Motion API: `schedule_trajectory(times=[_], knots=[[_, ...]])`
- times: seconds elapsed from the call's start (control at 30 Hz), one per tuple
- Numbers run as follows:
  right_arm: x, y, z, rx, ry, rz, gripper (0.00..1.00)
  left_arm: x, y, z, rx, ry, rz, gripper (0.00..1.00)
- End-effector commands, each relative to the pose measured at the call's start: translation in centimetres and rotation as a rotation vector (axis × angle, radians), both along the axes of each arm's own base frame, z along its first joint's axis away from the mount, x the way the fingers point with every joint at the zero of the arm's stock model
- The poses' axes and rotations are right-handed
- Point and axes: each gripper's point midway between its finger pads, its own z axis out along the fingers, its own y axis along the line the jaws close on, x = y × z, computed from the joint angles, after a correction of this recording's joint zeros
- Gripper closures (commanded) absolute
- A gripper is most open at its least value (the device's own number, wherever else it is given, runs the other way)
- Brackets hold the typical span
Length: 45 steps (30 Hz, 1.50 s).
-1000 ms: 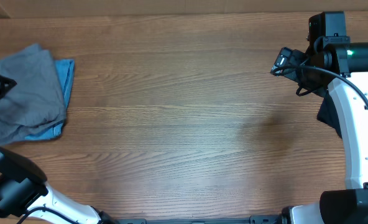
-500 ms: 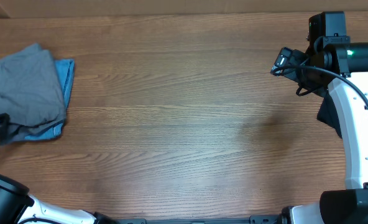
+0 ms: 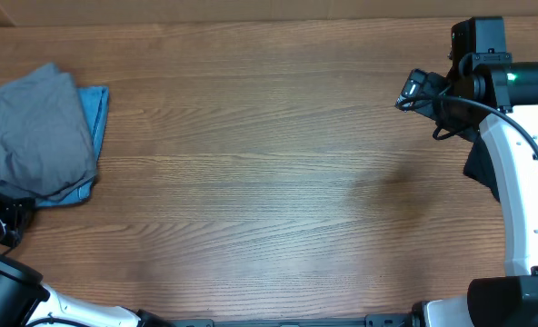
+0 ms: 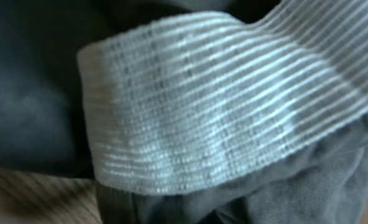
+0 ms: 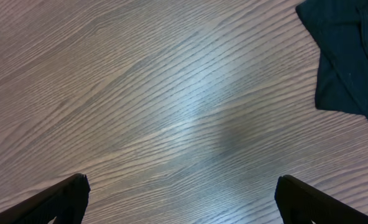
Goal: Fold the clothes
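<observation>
A folded grey garment lies at the table's far left on top of a blue garment. My left gripper is just below that pile at the left edge; its jaws are hidden. The left wrist view is filled by a white ribbed band and dark grey fabric, very close. My right gripper hangs at the far right. In the right wrist view it is open and empty above bare wood. A dark garment lies beside it and also shows overhead.
The wooden table spans the view. The right arm's white link runs down the right side over the dark garment. The left arm's base sits at the bottom left corner.
My left gripper has moved from on top of the grey garment down toward the front edge, off the pile. The pile stays in place. The right arm has not moved.
</observation>
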Motion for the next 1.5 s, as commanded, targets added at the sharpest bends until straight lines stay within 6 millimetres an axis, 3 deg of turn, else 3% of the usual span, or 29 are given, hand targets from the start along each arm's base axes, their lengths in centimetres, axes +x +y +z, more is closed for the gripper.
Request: schedule_trajectory(times=[0.0,0.1,0.2,0.3,0.4,0.57,0.73,1.0,1.17,1.23,1.3,1.47], knots=[[0.1,0.0,0.0,0.004,-0.002,-0.005,0.0,1.1,-0.1,3.5,-0.039,-0.097,0.019,0.96],[0.1,0.0,0.0,0.004,-0.002,-0.005,0.0,1.2,0.3,7.9,0.031,-0.111,0.052,0.96],[0.1,0.0,0.0,0.004,-0.002,-0.005,0.0,1.3,0.1,13.7,0.153,-0.175,0.072,0.96],[0.1,0.0,0.0,0.004,-0.002,-0.005,0.0,1.7,-2.0,19.7,0.271,-0.26,0.043,0.96],[0.1,0.0,0.0,0.004,-0.002,-0.005,0.0,3.2,-4.7,22.4,0.336,-0.28,0.007,0.95],[0.1,0.0,0.0,0.004,-0.002,-0.005,0.0,6.8,-8.6,20.7,0.397,-0.242,-0.162,0.91],[0.1,0.0,0.0,0.004,-0.002,-0.005,0.0,9.1,-10.5,16.1,0.319,-0.188,-0.276,0.92],[0.1,0.0,0.0,0.004,-0.002,-0.005,0.0,8.0,-11.7,4.7,0.039,0.037,-0.313,0.96],[0.1,0.0,0.0,0.004,-0.002,-0.005,0.0,7.3,-12.3,1.1,0.026,0.08,-0.409,0.96],[0.1,0.0,0.0,0.004,-0.002,-0.005,0.0,7.1,-12.2,1.1,0.01,0.063,-0.41,0.96],[0.1,0.0,0.0,0.004,-0.002,-0.005,0.0,7.8,-12.4,2.8,-0.031,-0.037,-0.411,0.96],[0.1,0.0,0.0,0.004,-0.002,-0.005,0.0,8.7,-12.3,10.9,-0.074,-0.335,-0.408,0.96]])
